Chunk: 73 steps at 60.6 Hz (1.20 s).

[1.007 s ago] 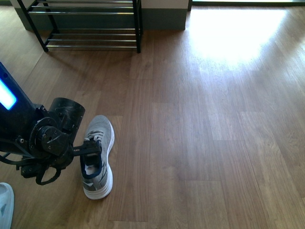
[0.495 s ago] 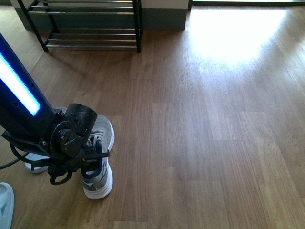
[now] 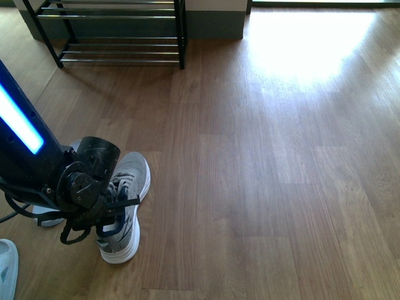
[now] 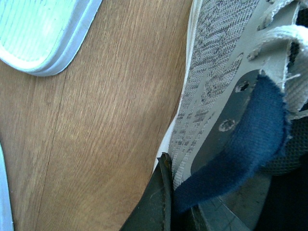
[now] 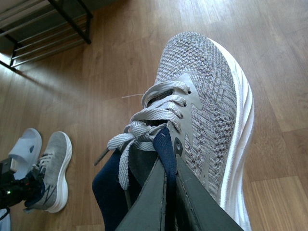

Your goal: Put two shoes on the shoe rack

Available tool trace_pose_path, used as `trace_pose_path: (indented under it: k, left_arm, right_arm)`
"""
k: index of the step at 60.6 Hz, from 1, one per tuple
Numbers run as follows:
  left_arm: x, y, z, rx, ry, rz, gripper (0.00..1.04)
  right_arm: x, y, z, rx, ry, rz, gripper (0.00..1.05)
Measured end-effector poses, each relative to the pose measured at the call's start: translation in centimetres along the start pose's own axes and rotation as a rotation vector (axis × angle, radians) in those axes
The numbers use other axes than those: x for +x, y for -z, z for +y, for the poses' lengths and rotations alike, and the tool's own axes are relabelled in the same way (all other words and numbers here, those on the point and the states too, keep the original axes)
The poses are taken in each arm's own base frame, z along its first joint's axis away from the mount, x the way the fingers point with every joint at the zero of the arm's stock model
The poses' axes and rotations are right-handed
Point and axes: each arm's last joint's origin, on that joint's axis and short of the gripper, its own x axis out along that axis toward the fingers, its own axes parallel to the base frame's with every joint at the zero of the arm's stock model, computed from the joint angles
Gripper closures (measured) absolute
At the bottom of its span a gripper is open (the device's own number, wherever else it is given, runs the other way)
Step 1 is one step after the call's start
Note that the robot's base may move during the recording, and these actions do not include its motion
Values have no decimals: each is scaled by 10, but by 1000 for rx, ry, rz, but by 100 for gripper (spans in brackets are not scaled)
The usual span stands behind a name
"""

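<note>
Low on the robot's left, the left gripper (image 3: pixel 120 205) was clamped on the navy collar of the grey sneaker (image 3: pixel 134 172), which lay on the wooden floor (image 3: pixel 262 156), perhaps tipped slightly. The second sneaker (image 5: pixel 207 106) was held by the right gripper (image 5: pixel 167 192), which was pinched tight on its navy collar. Both sneakers were well apart from the shoe rack (image 3: pixel 119 39) by the far wall.

Front view: shoe rack (image 3: pixel 182 37) cut off by top edge, upper left, only low tiers show; L gripper (image 3: pixel 119 211) tips buried in grey shoe (image 3: pixel 134 172), lower left, its heel clear of L arm (image 3: pixel 25 156); pale thing (image 3: pixel 6 269) clipped at bottom-left corner, can't tell what. L wrist view: green-soled thing (image 4: pixel 33 33) cut by top edge, upper left. R wrist view: second shoe (image 5: pixel 202 96) loses heel at bottom edge; R gripper (image 5: pixel 169 168) blurred, v. close.
</note>
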Motion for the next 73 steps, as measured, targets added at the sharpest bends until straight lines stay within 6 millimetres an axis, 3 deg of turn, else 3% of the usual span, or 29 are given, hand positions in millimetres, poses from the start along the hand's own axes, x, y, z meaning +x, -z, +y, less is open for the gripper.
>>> trace_pose_path:
  k: [11, 15, 18, 24, 29, 33, 47, 52, 73]
  left_arm:
    - [-36, -12, 10, -39, 24, -85, 103]
    - [-72, -24, 15, -55, 28, -171, 103]
    - [-109, -34, 21, -70, 38, -259, 103]
    - [-176, -39, 39, -99, 70, -395, 103]
    - [-204, -35, 49, -119, 69, -444, 103]
    - [-244, -27, 67, -151, 66, -513, 103]
    - [-328, -3, 108, -226, 43, -683, 103]
    - [-342, 1, 116, -235, 26, -733, 103]
    - [-340, 3, 117, -221, 17, -728, 103]
  right_arm:
    - [0, 0, 0, 0, 0, 0, 103]
    - [0, 0, 0, 0, 0, 0, 103]
    - [0, 0, 0, 0, -1, 0, 103]
    - [0, 0, 0, 0, -1, 0, 103]
    - [0, 0, 0, 0, -1, 0, 103]
    - [0, 0, 0, 0, 0, 0, 103]
    - [0, 0, 0, 0, 0, 0, 103]
    - [0, 0, 0, 0, -1, 0, 103]
    - [0, 0, 0, 0, 0, 0, 103]
